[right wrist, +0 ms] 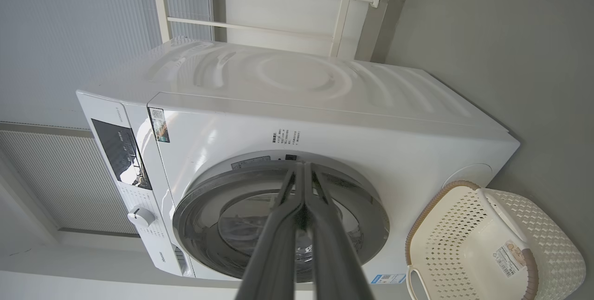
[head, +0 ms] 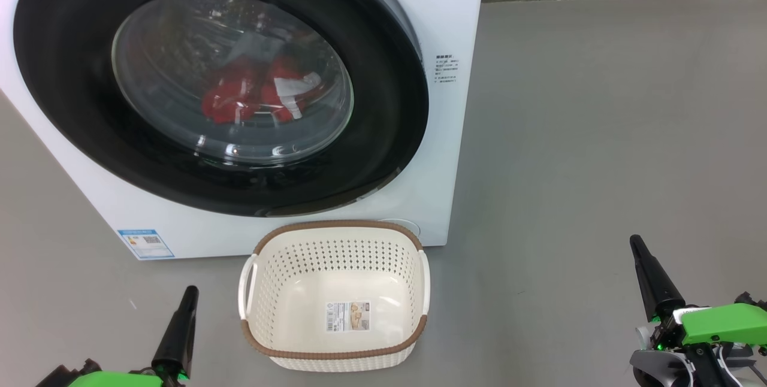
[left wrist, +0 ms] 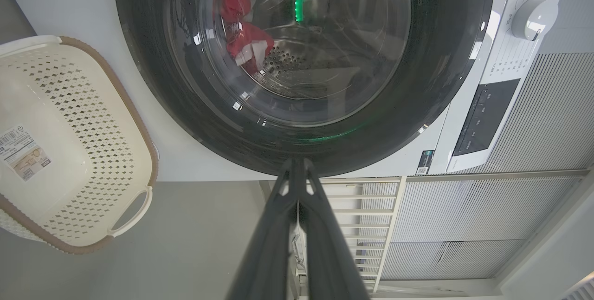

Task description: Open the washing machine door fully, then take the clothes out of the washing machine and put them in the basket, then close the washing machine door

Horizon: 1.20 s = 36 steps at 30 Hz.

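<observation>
Bright red clothes (head: 236, 102) lie behind the round black-rimmed glass door (head: 383, 135) of the white front-loading washing machine (head: 455, 27); the cream perforated plastic basket (head: 335, 224) sits on the floor (head: 599, 135) just below to catch them. Left end effector (head: 190, 292) and right end effector (head: 636, 243) hang low, pinched narrow, empty

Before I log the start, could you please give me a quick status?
Left gripper shut, empty; right gripper shut, empty. Washing machine door closed, clothes inside. Basket empty, on floor just below door.
</observation>
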{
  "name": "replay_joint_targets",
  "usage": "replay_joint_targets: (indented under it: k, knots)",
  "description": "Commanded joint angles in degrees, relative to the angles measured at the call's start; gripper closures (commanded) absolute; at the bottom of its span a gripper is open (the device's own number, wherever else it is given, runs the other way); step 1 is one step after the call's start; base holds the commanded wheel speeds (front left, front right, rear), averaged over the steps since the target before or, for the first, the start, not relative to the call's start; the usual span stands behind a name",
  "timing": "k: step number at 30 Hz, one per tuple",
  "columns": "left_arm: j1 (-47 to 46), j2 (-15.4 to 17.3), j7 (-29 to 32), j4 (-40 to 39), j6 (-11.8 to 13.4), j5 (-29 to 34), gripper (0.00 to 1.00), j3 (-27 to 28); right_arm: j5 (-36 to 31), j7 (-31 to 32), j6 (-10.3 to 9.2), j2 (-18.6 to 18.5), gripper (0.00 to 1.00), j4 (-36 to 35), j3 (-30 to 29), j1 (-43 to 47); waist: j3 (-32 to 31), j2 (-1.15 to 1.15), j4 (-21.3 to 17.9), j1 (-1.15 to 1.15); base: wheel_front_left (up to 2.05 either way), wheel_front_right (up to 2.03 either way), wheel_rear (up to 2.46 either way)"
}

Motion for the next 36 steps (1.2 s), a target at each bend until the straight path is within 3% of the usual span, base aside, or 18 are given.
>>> replay_joint_targets:
  k: [1, 5, 6, 9, 10, 11, 17, 21, 36]
  knots:
    - [-2.24, 0.62, 0.32, -1.58, -0.40, -0.43, 1.00, 1.96, 0.26, 0.32, 0.03, -0.78, 1.00, -1.68, 1.10, -2.44, 0.00, 0.00, 0.00, 0.00, 0.00, 0.00, 0.00]
    - [-2.24, 0.62, 0.32, -1.58, -0.40, -0.43, 1.00, 1.96, 0.26, 0.32, 0.03, -0.78, 1.00, -1.68, 1.10, -2.44, 0.00, 0.00, 0.00, 0.00, 0.00, 0.00, 0.00]
    - [0.00, 0.00, 0.00, 0.00, 0.00, 0.00, 0.00, 0.00, 0.00, 0.00, 0.00, 0.00, 0.00, 0.00, 0.00, 0.00, 0.00, 0.00, 0.00, 0.00, 0.00, 0.00, 0.00]
    - [0.86, -0.30, -0.05, 1.63, 0.02, 0.03, 0.00, -0.24, 0.00, -0.10, 0.00, 0.58, 0.00, 1.71, 0.20, 0.85, 0.01, 0.00, 0.00, 0.00, 0.00, 0.00, 0.00]
    - [1.46, -0.49, -0.05, 2.30, 0.02, 0.04, 1.00, -0.32, 0.00, -0.11, 0.00, 0.89, 1.00, 2.47, 0.29, 1.49, 0.01, 0.00, 0.00, 0.00, 0.00, 0.00, 0.00]
    - [1.67, -0.53, -0.17, 2.42, 0.02, 0.11, 0.00, -0.37, -0.03, -0.22, 0.00, 0.98, 0.00, 2.66, 0.41, 1.68, 0.04, 0.00, 0.00, 0.00, 0.00, 0.00, 0.00]
    - [1.87, -0.24, -1.19, 1.43, 0.00, 0.97, 0.00, -0.67, -0.70, -1.24, 0.00, 0.89, 0.00, 2.11, 1.12, 1.88, -0.07, 0.00, 0.07, 0.13, 0.00, 0.00, 0.00]
    - [2.16, -0.03, -1.87, 0.88, -0.01, 2.07, 0.00, -0.86, -1.73, -1.91, 0.00, 0.83, 0.00, 1.80, 1.39, 2.12, 0.05, 0.00, 0.10, 0.01, 0.00, 0.00, 0.00]
    - [2.59, 0.30, -4.41, -0.74, -0.06, 11.66, 0.00, -0.94, -8.73, -4.44, 0.01, 0.62, 0.00, 0.72, 3.20, 2.53, 0.18, 0.00, 0.32, 0.00, 0.00, 0.00, 0.00]
